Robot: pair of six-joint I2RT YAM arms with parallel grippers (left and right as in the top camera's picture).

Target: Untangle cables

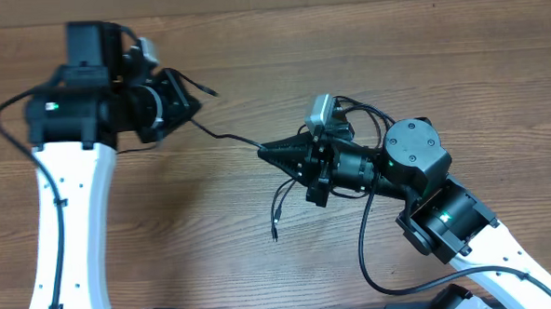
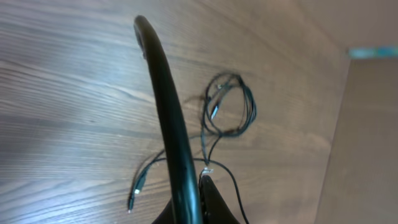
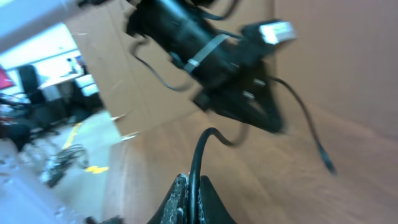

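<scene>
A thin black cable is stretched between my two grippers. My left gripper is shut on one stretch of it, and a short plug end sticks out beside it. My right gripper is shut on the same cable, which rises from its jaws. Two loose plug ends hang below the right gripper onto the table. In the left wrist view the held cable runs up from the jaws. Beyond it lie looped cables and a plug tip.
The wooden table lies under both arms. The right arm's own thicker black cables loop beside its wrist. The left arm fills the top of the right wrist view. A brown board stands at the table's edge.
</scene>
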